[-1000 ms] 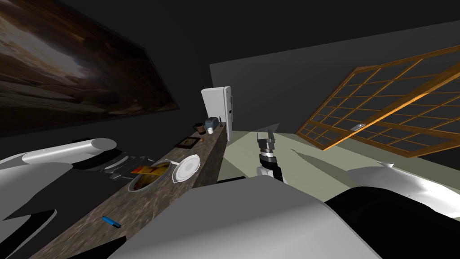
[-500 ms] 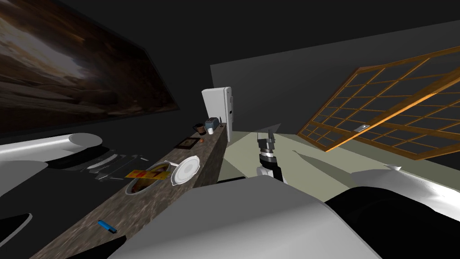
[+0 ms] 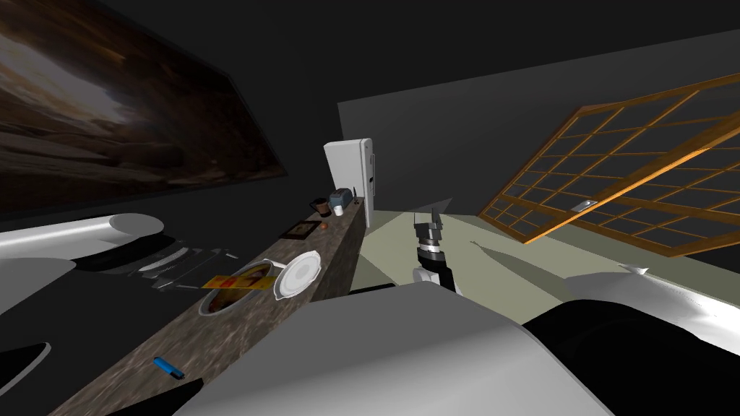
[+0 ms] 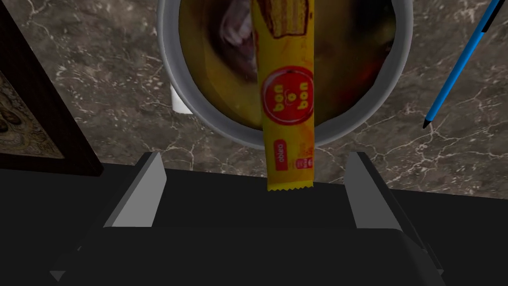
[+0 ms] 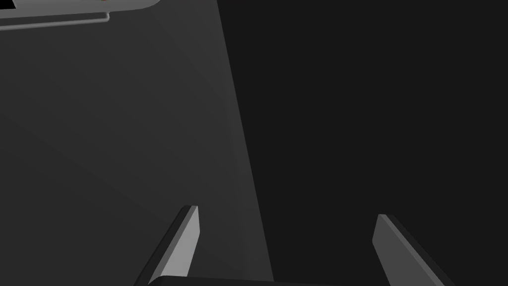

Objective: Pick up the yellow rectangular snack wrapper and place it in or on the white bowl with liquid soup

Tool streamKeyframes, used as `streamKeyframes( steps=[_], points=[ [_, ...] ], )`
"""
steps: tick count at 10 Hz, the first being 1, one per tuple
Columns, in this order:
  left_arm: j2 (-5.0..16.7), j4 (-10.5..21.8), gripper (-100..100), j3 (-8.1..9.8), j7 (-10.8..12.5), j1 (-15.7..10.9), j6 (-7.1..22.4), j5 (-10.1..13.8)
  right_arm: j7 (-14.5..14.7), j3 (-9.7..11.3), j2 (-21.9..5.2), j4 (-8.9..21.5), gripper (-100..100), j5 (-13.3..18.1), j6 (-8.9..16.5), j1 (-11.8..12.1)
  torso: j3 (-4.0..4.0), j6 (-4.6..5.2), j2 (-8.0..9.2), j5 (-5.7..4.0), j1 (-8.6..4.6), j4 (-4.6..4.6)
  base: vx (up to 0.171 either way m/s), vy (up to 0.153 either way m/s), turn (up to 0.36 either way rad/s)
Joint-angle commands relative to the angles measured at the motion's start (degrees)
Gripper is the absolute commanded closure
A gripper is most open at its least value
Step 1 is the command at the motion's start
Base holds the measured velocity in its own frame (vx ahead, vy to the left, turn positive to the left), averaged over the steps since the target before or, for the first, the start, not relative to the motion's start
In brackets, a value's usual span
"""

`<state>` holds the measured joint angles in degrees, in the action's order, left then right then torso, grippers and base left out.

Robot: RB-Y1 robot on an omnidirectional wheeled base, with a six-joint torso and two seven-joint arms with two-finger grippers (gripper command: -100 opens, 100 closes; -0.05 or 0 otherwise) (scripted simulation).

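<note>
Left gripper (image 4: 254,156) spread wide, wrapper (image 4: 287,99) lying across the soup bowl (image 4: 167,59), blue pen (image 3: 168,368) at its 7 o'clock in the head view. Right gripper (image 5: 287,212) spread too.

Yellow wrapper (image 4: 287,99) with red roundel — white-rimmed bowl (image 4: 167,54) — brown veined counter (image 4: 99,84), blue pen (image 4: 461,62)

On yellow wrapper (image 4: 287,99): "bon o bon", smaller "oblea".

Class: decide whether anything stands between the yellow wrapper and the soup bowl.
Nothing visible does. The yellow wrapper already lies across the white bowl, one end overhanging its rim toward the open left pincer. The blue pen lies beside the bowl.
</note>
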<state>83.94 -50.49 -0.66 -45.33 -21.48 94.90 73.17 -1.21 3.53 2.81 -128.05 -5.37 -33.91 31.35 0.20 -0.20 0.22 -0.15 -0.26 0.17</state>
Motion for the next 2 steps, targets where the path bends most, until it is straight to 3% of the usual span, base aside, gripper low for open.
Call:
streamKeyframes(
  steps=[1,2],
  points=[
    [0.0,0.0,0,0.0,0.0,0.0,0.0,0.0,0.0,0.0,0.0,0.0,0,0.0,0.0,0.0,0.0,0.0,0.0,0.0,0.0,0.0,0.0,0.0,0.0],
    [0.0,0.0,0,0.0,0.0,0.0,0.0,0.0,0.0,0.0,0.0,0.0,0,0.0,0.0,0.0,0.0,0.0,0.0,0.0,0.0,0.0,0.0,0.0,0.0]
  ],
)
